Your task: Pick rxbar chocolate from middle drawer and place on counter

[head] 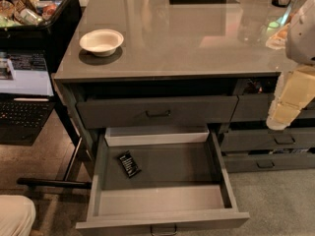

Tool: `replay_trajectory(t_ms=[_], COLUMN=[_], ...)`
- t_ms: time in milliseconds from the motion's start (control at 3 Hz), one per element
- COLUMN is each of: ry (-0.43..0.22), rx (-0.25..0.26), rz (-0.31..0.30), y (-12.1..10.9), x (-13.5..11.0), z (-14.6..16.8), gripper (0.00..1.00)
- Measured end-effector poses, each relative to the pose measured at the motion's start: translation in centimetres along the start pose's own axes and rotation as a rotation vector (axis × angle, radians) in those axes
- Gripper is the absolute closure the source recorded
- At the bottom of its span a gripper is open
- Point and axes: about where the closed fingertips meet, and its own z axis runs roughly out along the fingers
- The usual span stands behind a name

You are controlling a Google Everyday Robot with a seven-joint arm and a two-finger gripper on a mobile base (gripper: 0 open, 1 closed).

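The rxbar chocolate [129, 163], a small black bar with white print, lies flat on the floor of the open middle drawer [177, 171], near its back left corner. The drawer is pulled far out below the counter [187, 33]. My gripper [279, 118] hangs at the right edge of the view, on a pale arm in front of the right-hand drawers. It is well to the right of the open drawer, above its level, and away from the bar. It holds nothing that I can see.
A white bowl [101, 42] stands on the counter's left front. A dark grey drawer [156, 135] sits just above the open one. Narrower drawers [268, 141] are to the right. A black bin of snacks [34, 9] and a laptop [22, 112] are on the left.
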Motion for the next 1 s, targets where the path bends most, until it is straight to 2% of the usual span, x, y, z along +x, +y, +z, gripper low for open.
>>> replay_trajectory(t_ms=[333,667,1000], ry=[-0.004,-0.053,-0.182], rx=[0.008,-0.030,-0.077], rz=[0.000,0.068,0.133], y=[0.0,0.2,1.8], x=[-0.1,1.5,3.5], z=[0.3,3.7,9.2], gripper=[0.00,0.00,0.00])
